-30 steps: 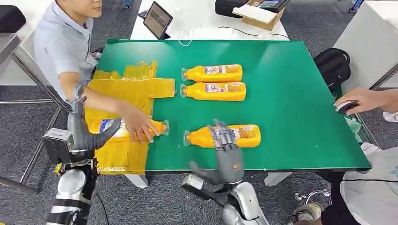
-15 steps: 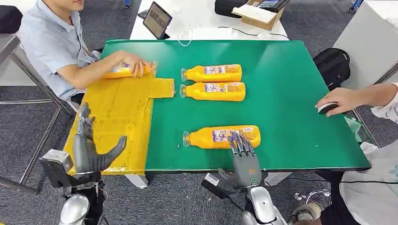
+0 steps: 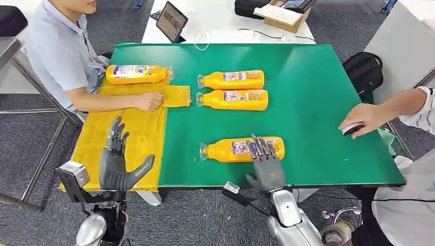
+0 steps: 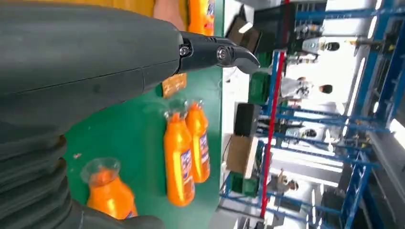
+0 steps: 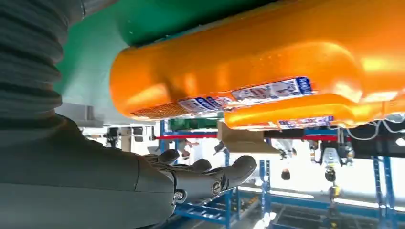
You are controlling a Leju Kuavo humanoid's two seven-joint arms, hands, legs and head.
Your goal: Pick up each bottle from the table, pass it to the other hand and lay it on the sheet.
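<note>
The nearest orange bottle (image 3: 233, 149) lies on its side on the green table (image 3: 318, 77), cap to the left. My right hand (image 3: 265, 165) is open, its straight fingers (image 5: 210, 176) reaching over that bottle's (image 5: 248, 71) base end without gripping it. Two more bottles (image 3: 233, 80) (image 3: 235, 100) lie side by side farther back. A fourth bottle (image 3: 136, 74) lies at the far edge of the yellow sheet (image 3: 128, 128). My left hand (image 3: 119, 165) is open and empty over the sheet's near edge. The left wrist view shows its thumb (image 4: 215, 52) and the bottle pair (image 4: 184, 157).
A person sits at the left with a hand (image 3: 150, 101) resting on the sheet. Another person's hand (image 3: 361, 117) holds a mouse at the table's right edge. A tablet (image 3: 172, 21) and a cardboard box (image 3: 284, 18) sit on the white table behind.
The person carried a bottle from the near part of the sheet to its far edge, let go, and rested the hand on the sheet. My right hand shifted right along the nearest bottle.
</note>
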